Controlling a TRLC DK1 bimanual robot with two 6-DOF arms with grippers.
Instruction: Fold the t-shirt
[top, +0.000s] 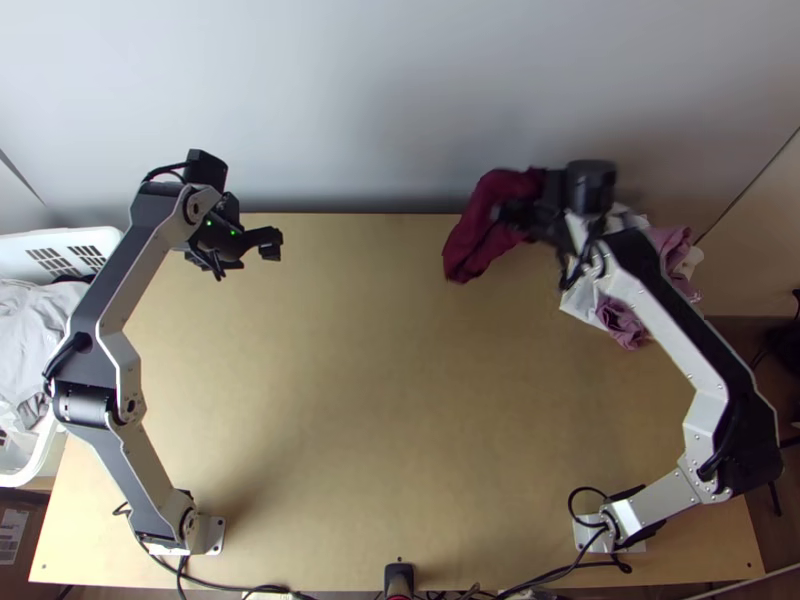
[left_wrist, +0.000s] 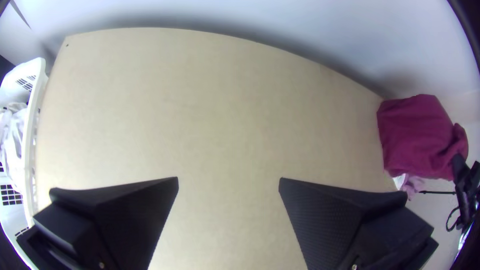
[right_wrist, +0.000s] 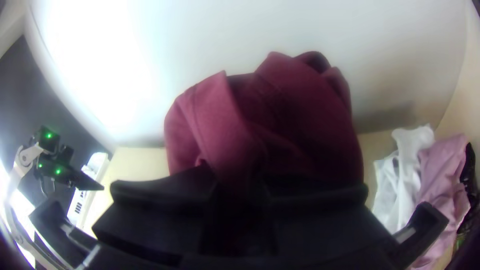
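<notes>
pale wall (top: 400, 100) behind | wooden table (top: 350, 400) | brown floor (top: 782, 525) at right | bright glare (right_wrist: 120, 60) on wall

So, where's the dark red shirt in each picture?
Top view: dark red shirt, above centre, towards the right.
Left wrist view: near one edge, across the table.
Right wrist view: middle, in the right gripper.
Shared landmark: lilac cloth, in all three.

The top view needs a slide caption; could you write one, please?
Black right gripper holding bunched maroon cloth near the far edge of the light wooden table, left gripper open.
</notes>
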